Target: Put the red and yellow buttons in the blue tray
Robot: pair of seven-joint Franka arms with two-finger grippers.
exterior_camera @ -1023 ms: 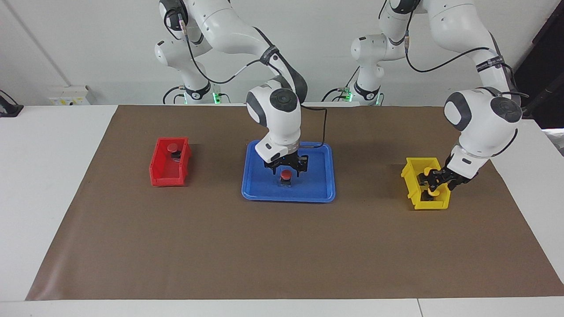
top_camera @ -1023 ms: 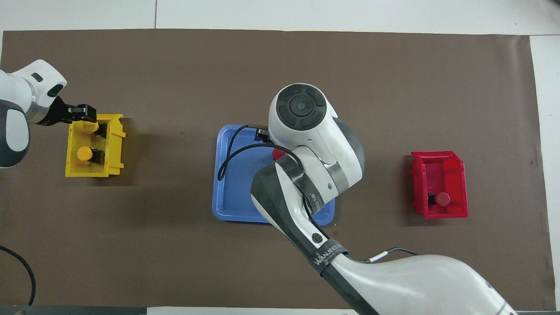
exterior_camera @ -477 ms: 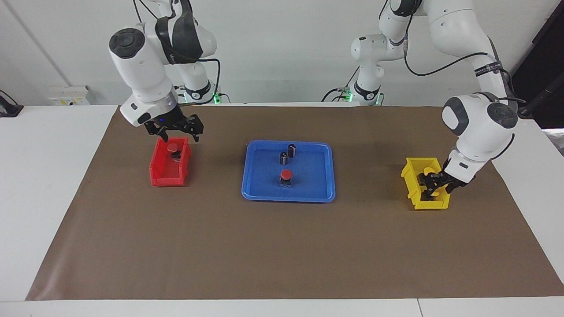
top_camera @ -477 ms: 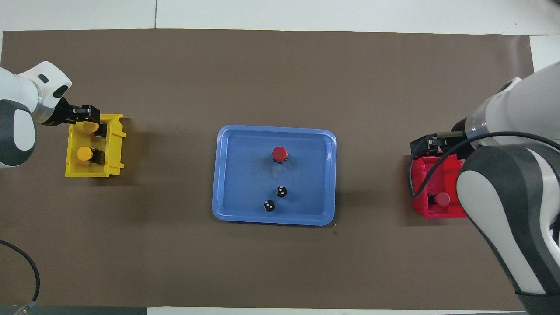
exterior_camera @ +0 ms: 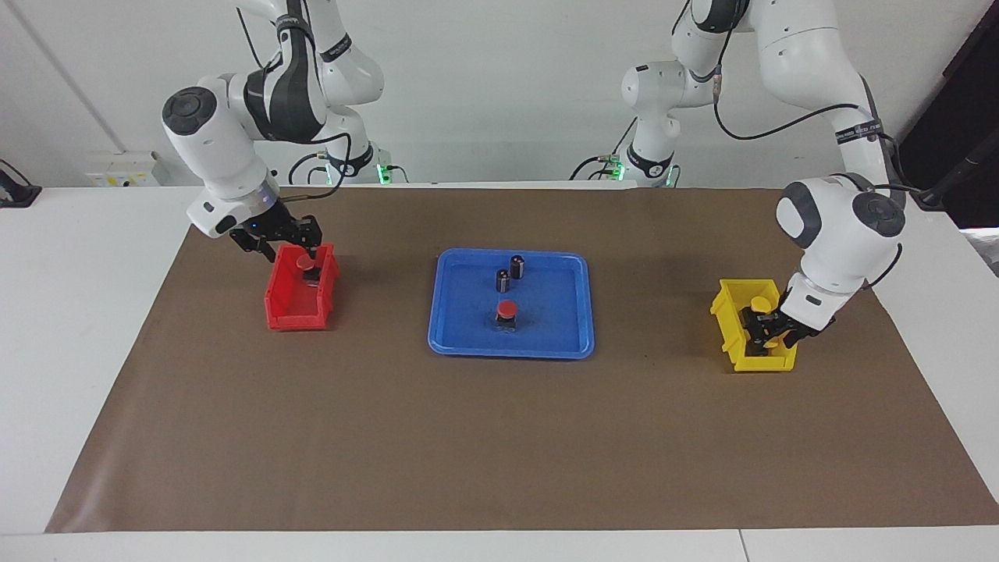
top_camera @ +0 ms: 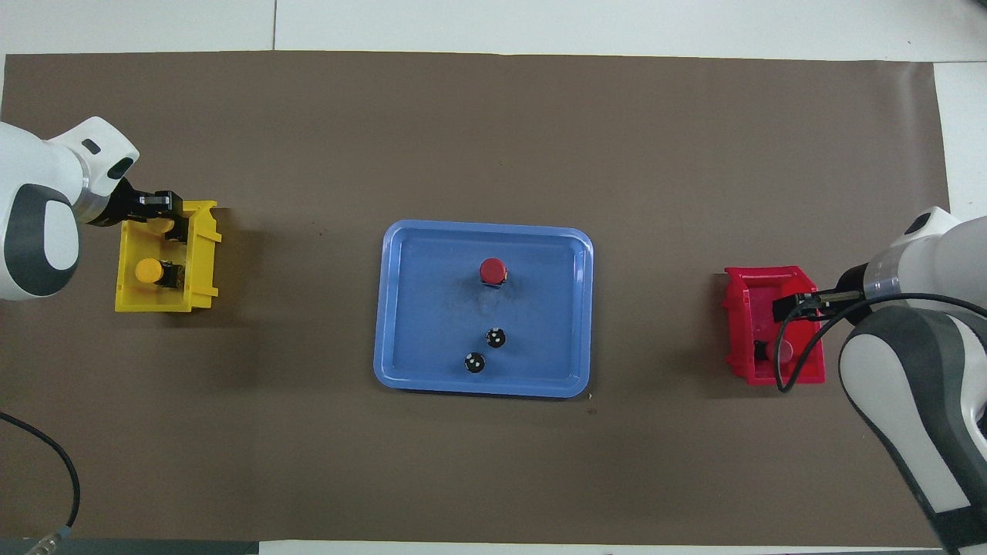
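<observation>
The blue tray (exterior_camera: 453,343) (top_camera: 393,308) lies mid-table with one red button (exterior_camera: 507,309) (top_camera: 492,270) standing in it. A second red button (exterior_camera: 304,265) (top_camera: 777,352) sits in the red bin (exterior_camera: 285,312) (top_camera: 740,308); my right gripper (exterior_camera: 289,248) (top_camera: 783,308) hangs open just above that bin. My left gripper (exterior_camera: 769,332) (top_camera: 171,216) reaches down into the yellow bin (exterior_camera: 730,328) (top_camera: 200,285), closing on a yellow button (exterior_camera: 761,303) (top_camera: 160,226). Another yellow button (top_camera: 148,270) lies in the same bin, nearer to the robots.
Two dark capless cylinders (exterior_camera: 517,265) (exterior_camera: 503,279) stand in the tray, nearer to the robots than the red button. A brown mat (exterior_camera: 499,437) covers the table. The bins sit at the two ends of the mat, the tray between them.
My right gripper left the red button in the tray, swung over to the red bin and came down toward it. The left gripper closed a little around a yellow button inside the yellow bin.
</observation>
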